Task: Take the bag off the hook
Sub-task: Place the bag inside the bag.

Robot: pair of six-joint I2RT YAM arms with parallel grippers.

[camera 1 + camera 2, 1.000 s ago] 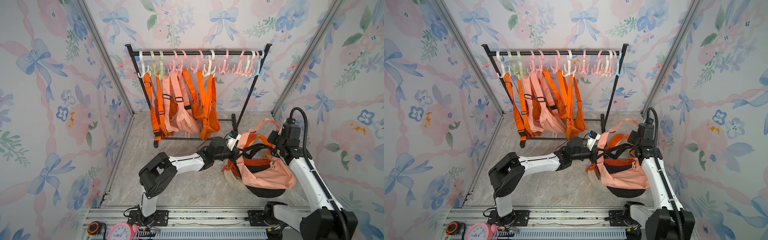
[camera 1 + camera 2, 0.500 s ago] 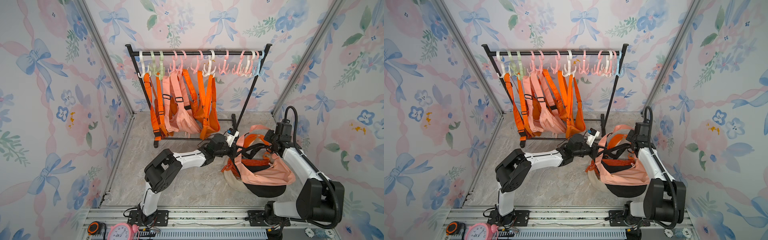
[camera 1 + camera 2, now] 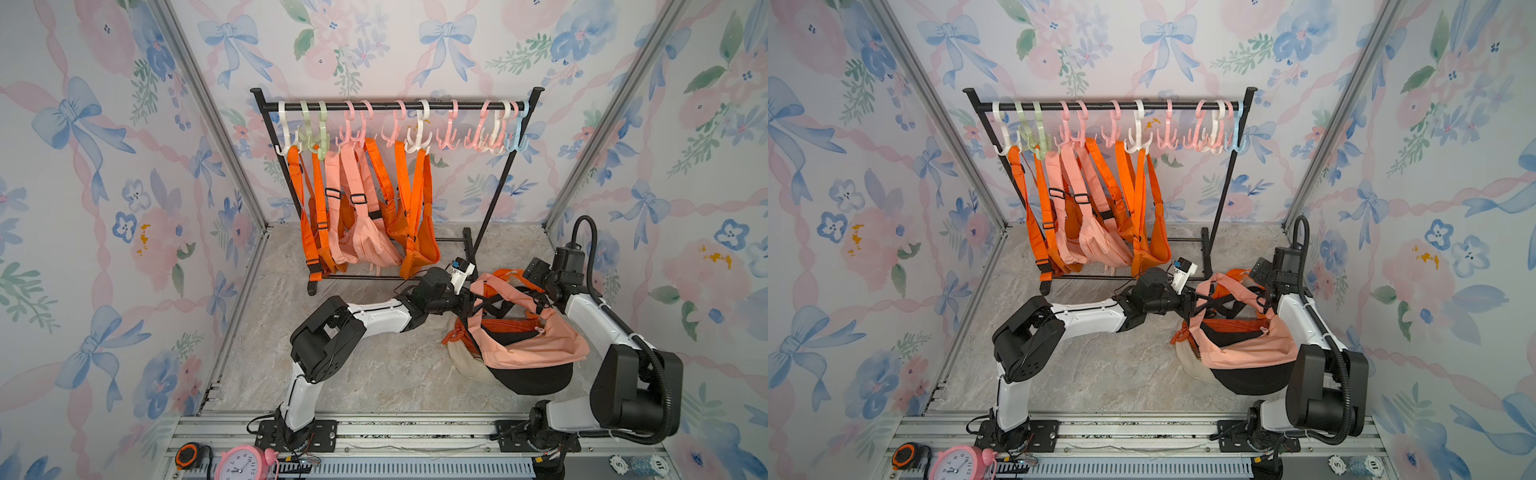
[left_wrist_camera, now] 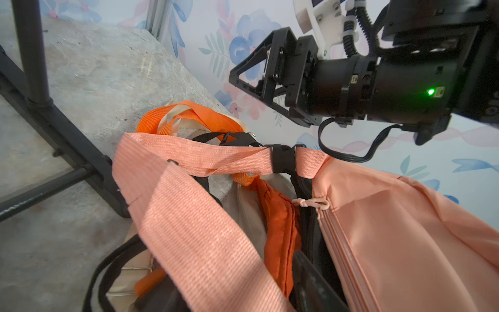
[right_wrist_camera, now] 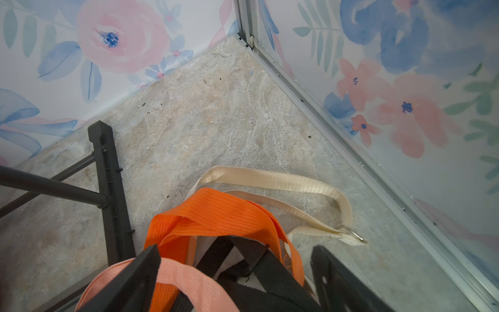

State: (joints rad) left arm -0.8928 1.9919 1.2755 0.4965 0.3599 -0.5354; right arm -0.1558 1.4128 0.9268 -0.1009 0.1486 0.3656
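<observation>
Two arms meet over the pink bag (image 3: 536,349), which in both top views lies off the rail, slumped on a black bag (image 3: 536,380) and a cream bag (image 3: 461,361) on the floor, well apart from the hooks (image 3: 449,141). The lifting-off looks done, so the step in hand is letting go. The left gripper (image 3: 471,307) sits at the strap end; its jaws are open, though among dark straps I cannot tell just how far or whether they are moving. The right gripper (image 3: 540,297) is at the bag's far end. Several hanging bags (image 3: 365,232) fill one half of the rack (image 3: 395,107).

From the left wrist, the pink strap (image 4: 205,156) and its buckle (image 4: 283,159) run across the pile, with the right gripper (image 4: 259,75) above, jaws apart, holding nothing.

From the right wrist, its fingers (image 5: 135,272) stand wide, with straps lying between them unpinched. The next move, I judge, calls for both arms to draw up and back. The loose orange strap (image 5: 216,210) could snag a finger, and the rack foot (image 5: 108,175) stands just beside.
</observation>
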